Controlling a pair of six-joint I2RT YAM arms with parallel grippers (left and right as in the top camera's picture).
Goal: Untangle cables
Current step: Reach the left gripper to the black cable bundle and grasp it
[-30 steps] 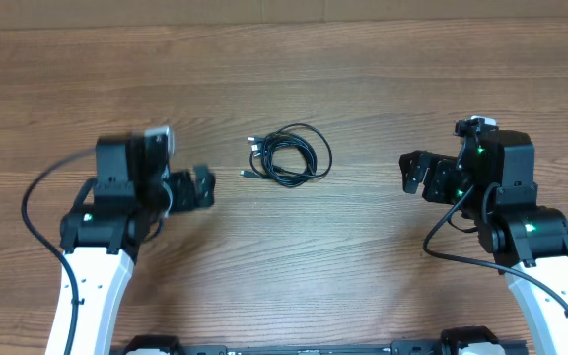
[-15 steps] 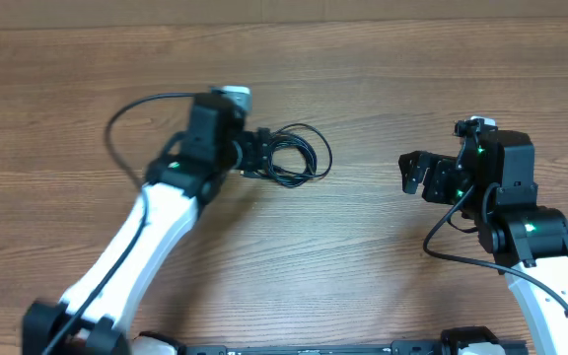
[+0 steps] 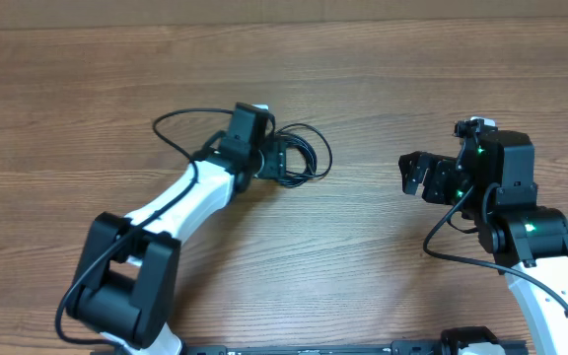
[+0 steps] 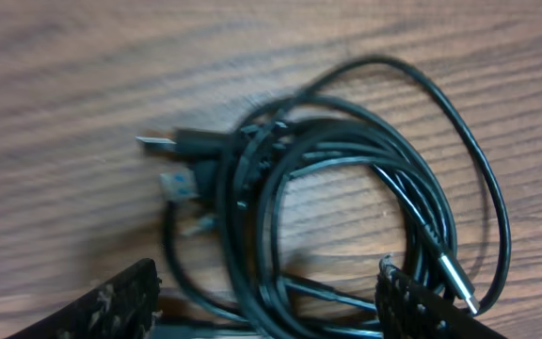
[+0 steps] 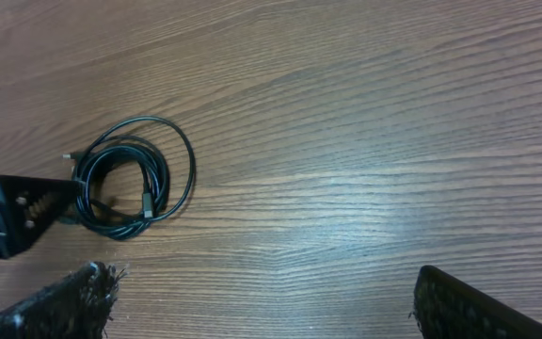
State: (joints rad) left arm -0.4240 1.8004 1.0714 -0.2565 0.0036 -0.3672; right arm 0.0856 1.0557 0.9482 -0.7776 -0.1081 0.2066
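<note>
Seen from above, the left arm (image 3: 180, 197) is stretched over the wooden bench (image 3: 363, 286) toward the middle. The left jaws are at the cables (image 3: 316, 158), a small coil of thin black cords lying flat on the bench. The jaws cover the left side of the coil, so this view does not tell how wide they stand. The right arm (image 3: 506, 197) is well apart at the right, and the right jaws are spread and hold nothing. In the left wrist view the cables (image 4: 346, 179) fill most of the picture: several loops lie one over another, and a looser outer loop goes around the top and the right. A black plug (image 4: 158, 143) with a silvery tip and a bluish plug (image 4: 177, 181) stick out at the left of the bundle, and a silvery plug (image 4: 459, 282) lies at the lower right. The left jaws are spread, one finger (image 4: 125, 301) at each side of the lower part of the coil, with cords running between them. No finger is seen pressing a cord. In the right wrist view the cables (image 5: 135, 179) lie far to the left on the bench, and one finger (image 5: 17, 215) of the left jaws is at their left edge; touching or just beside, it cannot be told. The right jaws stand wide apart, their fingers (image 5: 64, 301) in the bottom corners with only bare wood between.
</note>
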